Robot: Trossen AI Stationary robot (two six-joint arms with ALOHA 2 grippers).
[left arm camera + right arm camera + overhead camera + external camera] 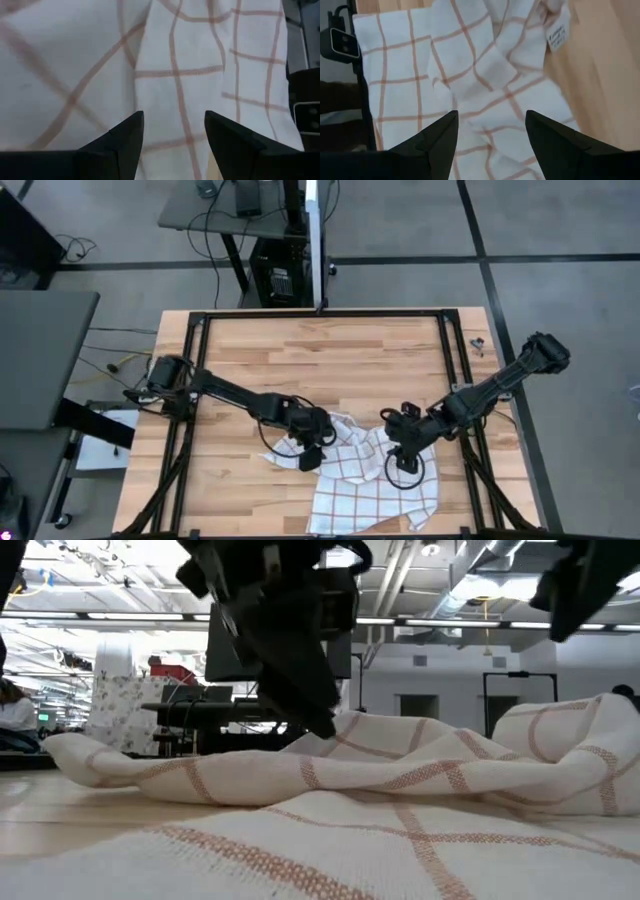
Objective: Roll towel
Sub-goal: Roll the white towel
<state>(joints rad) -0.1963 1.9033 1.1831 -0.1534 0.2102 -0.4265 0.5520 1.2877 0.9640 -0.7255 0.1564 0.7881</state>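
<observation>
A white towel with an orange check (365,475) lies crumpled on the wooden table near its front edge, with its bunched far part between the two grippers. It also shows in the low view (400,780). My left gripper (312,454) is open, low over the towel's left part (200,60). My right gripper (400,454) is open above the towel's right part (470,75), clear of it. A small label (556,35) sits on one towel edge. My left gripper points down at the towel's left bunched part (325,735). Its open fingers (125,135) stand close over the cloth. I cannot tell whether they touch it.
A black frame rail (320,313) runs around the table. A small metal object (477,345) lies at the far right corner. Bare wood (330,360) lies beyond the towel toward the far edge. A black cable loop (405,473) hangs at my right gripper.
</observation>
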